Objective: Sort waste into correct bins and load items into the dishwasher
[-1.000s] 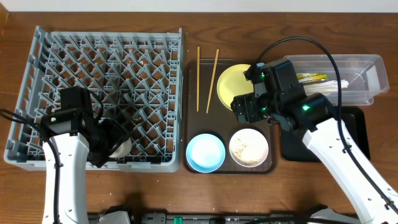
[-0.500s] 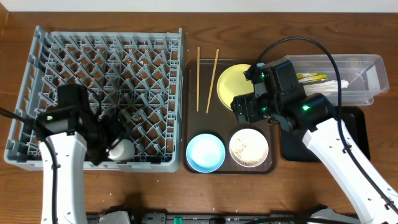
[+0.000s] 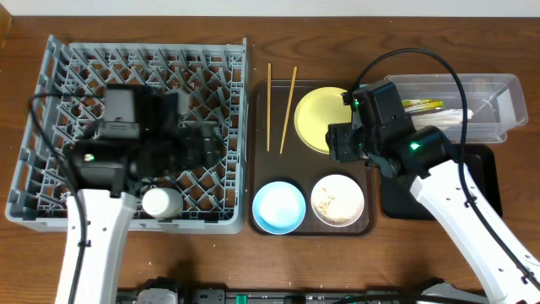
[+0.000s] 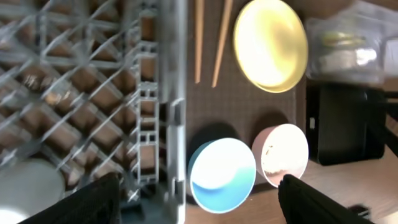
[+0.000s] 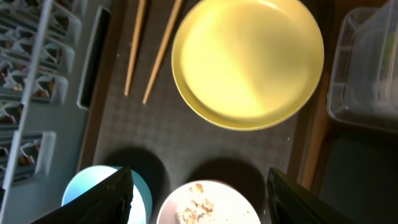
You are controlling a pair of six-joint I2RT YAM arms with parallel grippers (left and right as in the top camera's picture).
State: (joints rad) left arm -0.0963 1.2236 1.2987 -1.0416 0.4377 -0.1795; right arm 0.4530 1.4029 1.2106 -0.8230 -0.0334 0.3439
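Note:
The grey dish rack (image 3: 51, 127) fills the left; a white cup-like item (image 3: 160, 203) lies in its front part. On the brown tray (image 3: 280, 165) lie two chopsticks (image 3: 269, 105), the yellow plate (image 3: 314, 114), the light-blue bowl (image 3: 278, 207) and the white bowl (image 3: 337, 201) with rice scraps (image 5: 196, 208). My left gripper (image 3: 207, 145) is open and empty over the rack's right side (image 4: 93, 93); the blue bowl (image 4: 221, 174) shows between its fingers (image 4: 199, 202). My right gripper (image 3: 342, 150) is open and empty, above the plate (image 5: 249, 62) and white bowl.
The clear tub (image 3: 498, 84) at the back right holds the green-and-yellow wrapper (image 3: 422, 106) and white tissue (image 3: 460, 114). The black tray (image 3: 485, 181) lies in front of it, partly under my right arm. Bare wooden table runs along the front.
My left gripper has let go of the white cup-like item in the rack and swung up and right toward the rack's right edge. My right gripper shifted slightly right.

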